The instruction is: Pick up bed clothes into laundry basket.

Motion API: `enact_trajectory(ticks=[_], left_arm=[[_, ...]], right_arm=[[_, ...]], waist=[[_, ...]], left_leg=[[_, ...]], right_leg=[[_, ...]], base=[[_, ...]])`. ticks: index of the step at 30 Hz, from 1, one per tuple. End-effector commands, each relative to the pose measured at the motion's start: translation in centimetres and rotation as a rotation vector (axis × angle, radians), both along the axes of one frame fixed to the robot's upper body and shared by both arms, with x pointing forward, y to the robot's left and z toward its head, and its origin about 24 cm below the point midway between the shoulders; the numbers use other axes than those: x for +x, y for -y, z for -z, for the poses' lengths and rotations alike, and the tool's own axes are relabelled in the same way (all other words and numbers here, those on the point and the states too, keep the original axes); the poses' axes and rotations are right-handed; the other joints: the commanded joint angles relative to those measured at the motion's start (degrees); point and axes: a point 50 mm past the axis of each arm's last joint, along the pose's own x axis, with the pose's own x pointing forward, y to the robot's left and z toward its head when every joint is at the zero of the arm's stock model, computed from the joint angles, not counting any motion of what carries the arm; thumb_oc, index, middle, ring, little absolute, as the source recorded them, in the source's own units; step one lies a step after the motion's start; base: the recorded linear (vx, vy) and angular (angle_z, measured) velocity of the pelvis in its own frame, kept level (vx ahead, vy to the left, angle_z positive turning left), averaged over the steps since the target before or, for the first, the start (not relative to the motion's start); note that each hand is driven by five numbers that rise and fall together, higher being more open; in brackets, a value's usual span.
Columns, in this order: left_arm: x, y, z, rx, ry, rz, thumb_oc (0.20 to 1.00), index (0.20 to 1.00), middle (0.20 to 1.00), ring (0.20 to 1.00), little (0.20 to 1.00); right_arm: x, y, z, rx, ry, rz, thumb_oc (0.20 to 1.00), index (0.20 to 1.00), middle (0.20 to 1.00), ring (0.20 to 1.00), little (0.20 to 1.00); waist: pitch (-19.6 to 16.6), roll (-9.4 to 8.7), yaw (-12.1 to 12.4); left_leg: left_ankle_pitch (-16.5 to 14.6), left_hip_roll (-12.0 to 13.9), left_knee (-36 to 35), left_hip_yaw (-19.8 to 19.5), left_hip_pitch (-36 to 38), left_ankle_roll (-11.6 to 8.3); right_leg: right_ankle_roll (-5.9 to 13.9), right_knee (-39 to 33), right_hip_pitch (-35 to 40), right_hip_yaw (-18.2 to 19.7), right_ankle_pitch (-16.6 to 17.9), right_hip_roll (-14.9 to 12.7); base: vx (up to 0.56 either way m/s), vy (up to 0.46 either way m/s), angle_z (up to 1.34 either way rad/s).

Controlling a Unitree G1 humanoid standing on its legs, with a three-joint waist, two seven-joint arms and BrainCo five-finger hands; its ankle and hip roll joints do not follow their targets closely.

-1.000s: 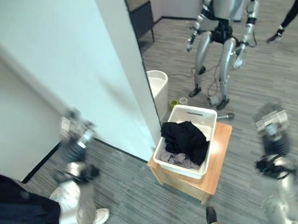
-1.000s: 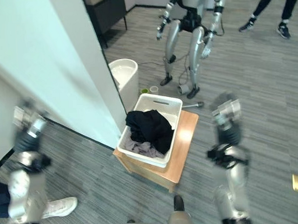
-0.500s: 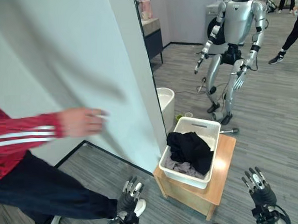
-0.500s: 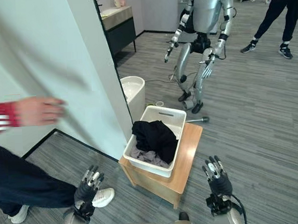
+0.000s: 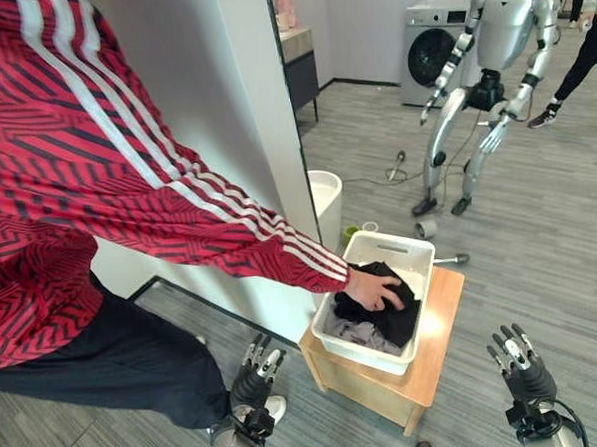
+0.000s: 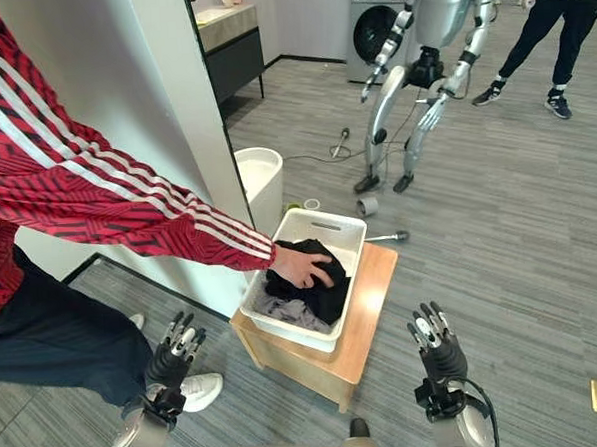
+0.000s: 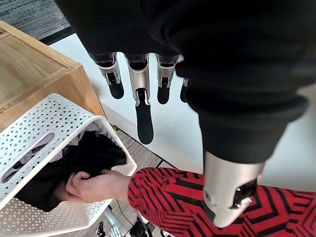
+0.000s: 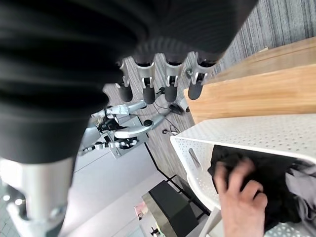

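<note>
A white perforated laundry basket (image 5: 411,260) stands on a low wooden stool (image 5: 434,362) in front of me. Black clothes (image 5: 393,314) and some grey cloth (image 5: 356,333) lie inside it. A person in a red striped sleeve (image 5: 156,181) reaches in from the left and grips the black clothes with one hand (image 5: 371,289). My left hand (image 5: 253,373) hangs low, left of the stool, fingers straight and empty. My right hand (image 5: 514,362) hangs low, right of the stool, fingers straight and empty. Both wrist views show the basket (image 7: 44,128) and the person's hand (image 8: 239,197).
A white wall panel (image 5: 244,136) stands left of the basket, with a white bin (image 5: 324,197) behind it. Another humanoid robot (image 5: 486,83) stands at the back by a washing machine (image 5: 429,46). A person's legs (image 5: 583,63) show at the far right. Grey plank floor lies all around.
The person has stepped in close and put a hand onto the black clothes in the basket. The camera has shifted; both my hands have come down and are low and open beside the stool.
</note>
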Motion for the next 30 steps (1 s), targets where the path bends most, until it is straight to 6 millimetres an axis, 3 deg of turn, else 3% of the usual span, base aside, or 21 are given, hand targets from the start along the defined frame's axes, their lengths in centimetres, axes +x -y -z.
enact_trajectory(ticks=[1,27,30], left_arm=[[2.5,-2.1,-2.9,0.116,0.163,-0.005,1.000,1.000,1.000,1.000,1.000],[2.9,-3.0,-3.6,0.137,0.189,-0.048,1.000,1.000,1.000,1.000,1.000],[3.1,-3.9,-4.2,0.162,0.213,-0.078,1.000,1.000,1.000,1.000,1.000]], right_arm=[[2.3,-0.3,-2.6,-0.046,0.160,-0.021,1.000,1.000,1.000,1.000,1.000],[3.0,-0.8,-2.6,-0.047,0.164,-0.060,1.000,1.000,1.000,1.000,1.000],[3.7,-0.9,-2.9,-0.055,0.180,-0.067,1.000,1.000,1.000,1.000,1.000]], waist=[[1.44,-1.17,-0.51],[1.40,-1.43,0.34],[2.34,-0.91,1.44]], left_leg=[[3.16,3.51,0.95,-2.06,-1.17,-2.14],[2.27,2.10,1.11,-1.92,-1.52,-1.21],[1.05,1.87,3.89,-2.16,-2.41,-0.24]], right_leg=[[0.65,5.35,3.30,-1.16,-6.33,-2.71],[1.75,4.77,2.14,-0.07,-4.61,-3.91],[2.14,11.14,-0.35,0.10,-5.50,-4.93]], base=[[0.00,0.000,0.00],[0.00,0.007,-0.02],[-0.11,0.036,-0.10]])
